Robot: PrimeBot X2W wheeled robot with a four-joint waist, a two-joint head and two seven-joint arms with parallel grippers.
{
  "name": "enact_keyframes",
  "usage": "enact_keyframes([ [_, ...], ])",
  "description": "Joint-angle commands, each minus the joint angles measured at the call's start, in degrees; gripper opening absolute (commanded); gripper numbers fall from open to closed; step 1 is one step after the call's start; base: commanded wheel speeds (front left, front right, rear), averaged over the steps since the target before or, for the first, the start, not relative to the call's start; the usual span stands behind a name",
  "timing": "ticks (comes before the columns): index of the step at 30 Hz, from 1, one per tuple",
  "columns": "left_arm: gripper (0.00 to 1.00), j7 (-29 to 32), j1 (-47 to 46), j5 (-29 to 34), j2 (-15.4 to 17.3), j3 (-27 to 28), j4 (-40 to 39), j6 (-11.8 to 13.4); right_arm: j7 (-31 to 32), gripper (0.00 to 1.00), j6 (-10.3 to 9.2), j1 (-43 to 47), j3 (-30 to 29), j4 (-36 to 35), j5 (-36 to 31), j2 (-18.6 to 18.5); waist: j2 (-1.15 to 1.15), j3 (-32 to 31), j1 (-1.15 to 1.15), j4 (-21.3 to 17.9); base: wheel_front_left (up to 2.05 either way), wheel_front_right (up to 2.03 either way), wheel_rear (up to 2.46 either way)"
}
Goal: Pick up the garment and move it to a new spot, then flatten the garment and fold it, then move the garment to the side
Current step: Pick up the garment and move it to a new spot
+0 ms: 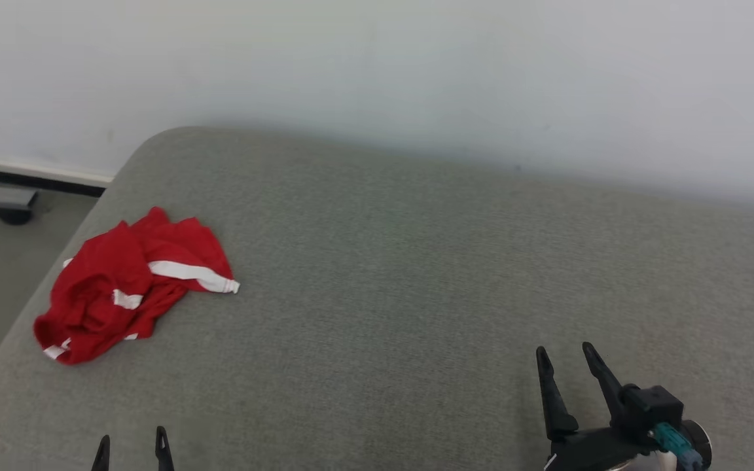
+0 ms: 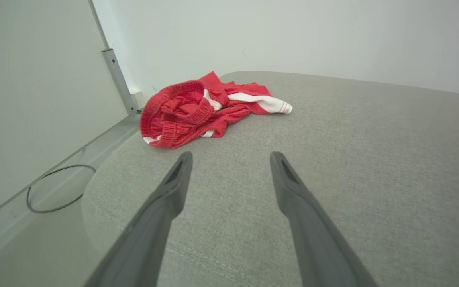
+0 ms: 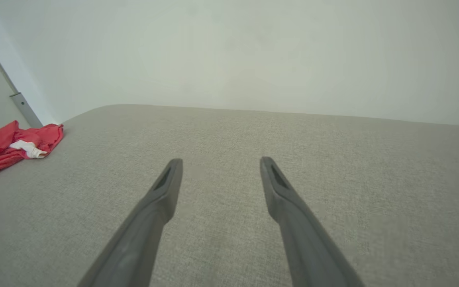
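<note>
Since the garment [image 1: 97,288] lies ahead of our open left gripper [image 1: 133,443], our open right gripper [image 1: 564,354] is farther from it.

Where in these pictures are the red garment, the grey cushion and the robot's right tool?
red garment [image 1: 92,281], head view, on its crumpled red middle.
grey cushion [image 1: 416,261], head view, on bare fabric.
right tool [image 1: 563,347], head view, midway between its open fingertips.
</note>
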Motion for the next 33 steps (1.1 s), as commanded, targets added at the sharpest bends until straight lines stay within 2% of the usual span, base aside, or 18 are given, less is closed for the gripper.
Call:
enact_keyframes([
  [1, 1.00, -0.1, 0.8, 0.0, -0.1, 0.5, 0.0, 0.0, 0.0, 1.00, -0.17, -0.5, 0.4, 0.2, 0.3, 0.1, 0.00, 1.2, 0.00, 7.9, 0.00, 0.00, 0.00],
  [9, 1.00, -0.2, 0.7, -1.0, -0.1, 1.5, -0.2, 0.5, 0.0, 1.00, -0.17, -1.6, 2.0, 0.5, 0.1, 0.0, 0.00, 2.3, 0.00, 15.2, 0.00, 0.00, 0.00],
  [16, 1.00, -0.1, 1.1, -2.1, -0.1, 1.7, -0.4, 1.4, 0.0, 1.00, -0.17, -2.5, 3.0, 1.1, 0.0, 0.0, 0.00, 2.8, 0.00, 18.5, 0.00, 0.00, 0.00],
  [26, 1.00, -0.1, 1.2, -3.9, -0.1, 2.7, -0.5, 1.3, 0.0, 1.00, -0.17, -2.6, 3.4, 1.8, -0.1, 0.0, 0.00, 2.9, 0.00, 17.6, 0.00, 0.00, 0.00],
  [30, 1.00, -0.1, 0.3, -7.1, 0.0, 3.2, 0.5, -0.1, 0.0, 1.00, -0.17, -2.5, 2.8, 1.8, -0.8, 0.1, 0.00, 3.3, 0.00, 16.1, 0.00, 0.00, 0.00],
  [33, 1.00, -0.1, -1.4, -9.4, 0.0, 4.5, 2.4, -2.7, 0.0, 1.00, -0.17, -2.5, 1.9, 1.5, -1.9, 0.0, 0.00, 4.2, 0.00, 14.2, 0.00, 0.00, 0.00],
])
